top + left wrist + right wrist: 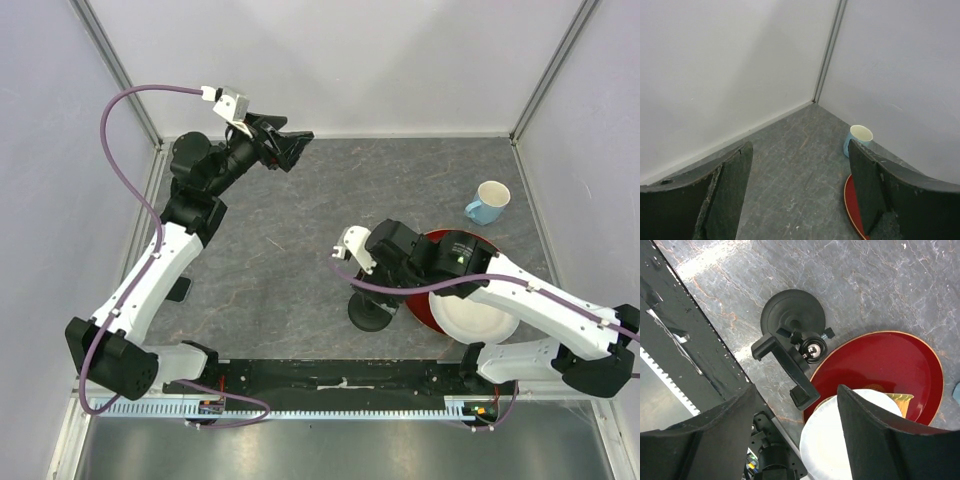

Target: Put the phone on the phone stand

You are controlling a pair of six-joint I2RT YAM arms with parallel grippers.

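Note:
The phone stand (369, 312) stands on the table just left of the red plate. Its round black base (792, 310), ball joint and long clamp cradle (785, 364) show from above, and the cradle holds nothing. My right gripper (795, 390) hangs open over the stand, with nothing between its fingers. A small dark flat slab, apparently the phone (180, 289), lies far left on the table, partly hidden beside the left forearm. My left gripper (288, 148) is raised at the back left, far from both. In its own view the left gripper (800, 147) is open and empty.
A red plate (414, 305) carries a white plate (475, 318) at the right front, a small gap away from the stand. A light blue cup (487, 202) stands at the back right. White walls close the table on three sides, and the black rail (340, 375) runs along the near edge.

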